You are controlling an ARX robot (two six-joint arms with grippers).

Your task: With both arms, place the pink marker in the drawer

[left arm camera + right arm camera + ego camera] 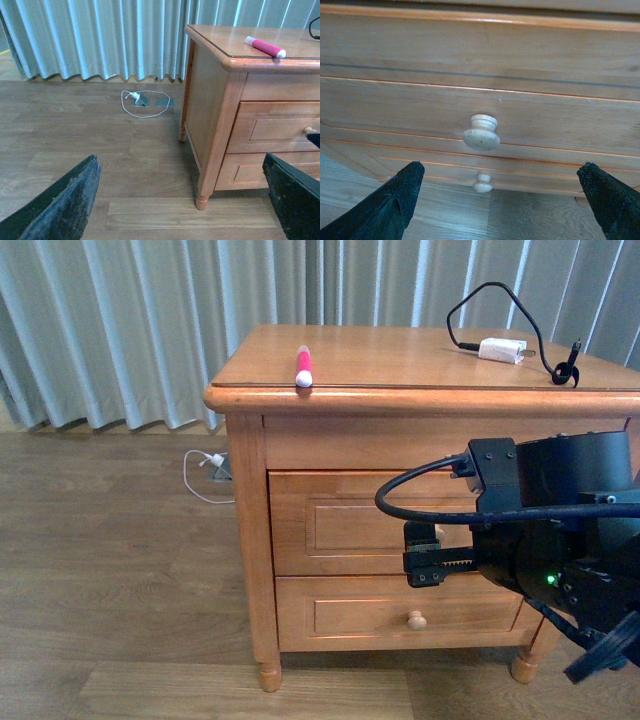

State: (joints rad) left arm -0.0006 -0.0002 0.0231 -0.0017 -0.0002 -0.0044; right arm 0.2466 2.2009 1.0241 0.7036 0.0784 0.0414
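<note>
Two empty, wide-open grippers: right gripper (499,170) faces the knob (481,132) of the drawer (555,112), aligned to pull it; left gripper (182,167) hangs well apart from the pink marker (265,47).

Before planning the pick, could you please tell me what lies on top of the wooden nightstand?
A short pink marker with a white end lies at the front edge; a white charger block with black cable sits rear right. Nothing is covered.
</note>
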